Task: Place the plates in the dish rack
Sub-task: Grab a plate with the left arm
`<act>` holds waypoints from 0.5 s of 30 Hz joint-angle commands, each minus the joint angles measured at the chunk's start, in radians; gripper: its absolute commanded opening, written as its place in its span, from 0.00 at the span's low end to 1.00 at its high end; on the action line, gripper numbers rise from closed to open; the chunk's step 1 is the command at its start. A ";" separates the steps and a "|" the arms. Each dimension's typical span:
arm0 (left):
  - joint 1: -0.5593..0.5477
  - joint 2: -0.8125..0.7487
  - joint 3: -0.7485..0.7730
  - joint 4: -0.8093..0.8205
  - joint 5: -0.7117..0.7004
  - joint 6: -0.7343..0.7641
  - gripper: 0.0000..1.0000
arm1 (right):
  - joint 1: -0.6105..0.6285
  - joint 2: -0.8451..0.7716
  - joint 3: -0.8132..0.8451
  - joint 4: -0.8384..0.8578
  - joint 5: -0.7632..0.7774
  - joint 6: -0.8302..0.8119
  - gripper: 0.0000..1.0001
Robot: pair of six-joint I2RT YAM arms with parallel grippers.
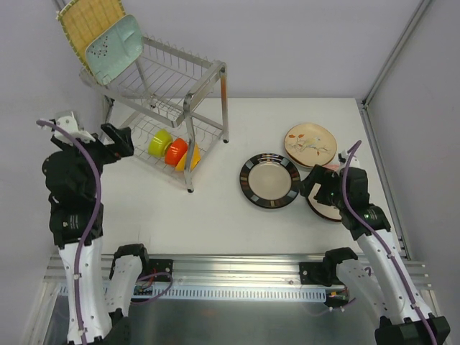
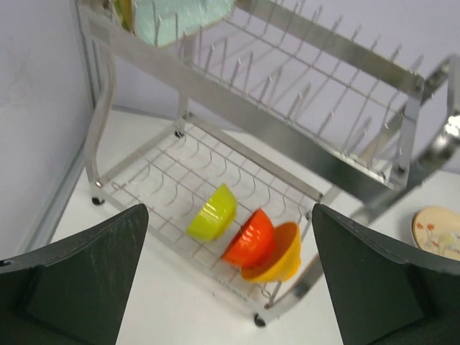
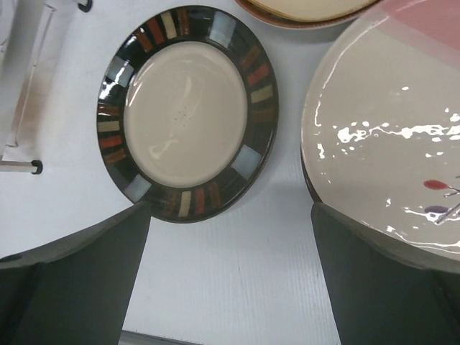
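Observation:
The dish rack (image 1: 183, 83) stands at the back left. A square yellow plate (image 1: 88, 21) and a pale teal plate (image 1: 115, 47) lean upright in its top tier. On the table to the right lie a dark-rimmed cream plate (image 1: 269, 180), a cream floral plate (image 1: 310, 144) and a glossy pale plate (image 1: 325, 210). My left gripper (image 1: 123, 141) is open and empty, left of the rack's lower tier (image 2: 215, 172). My right gripper (image 1: 320, 190) is open and empty above the table, between the dark-rimmed plate (image 3: 187, 111) and the glossy plate (image 3: 388, 144).
Green (image 2: 213, 213), orange (image 2: 249, 236) and yellow (image 2: 277, 253) bowls stand on edge in the rack's lower tier. A wall runs along the left of the table. A metal rail (image 1: 230, 277) crosses the near edge between the arm bases.

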 commanded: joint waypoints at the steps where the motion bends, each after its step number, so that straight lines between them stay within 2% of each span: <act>1: -0.031 -0.123 -0.127 -0.024 0.045 -0.038 0.99 | -0.009 0.037 0.059 -0.051 0.050 0.045 1.00; 9: -0.110 -0.396 -0.430 -0.104 0.074 -0.112 0.99 | -0.018 0.156 0.024 0.047 -0.044 0.113 0.96; 15: -0.141 -0.473 -0.592 -0.102 0.085 -0.163 0.99 | -0.018 0.254 -0.001 0.127 -0.047 0.114 0.91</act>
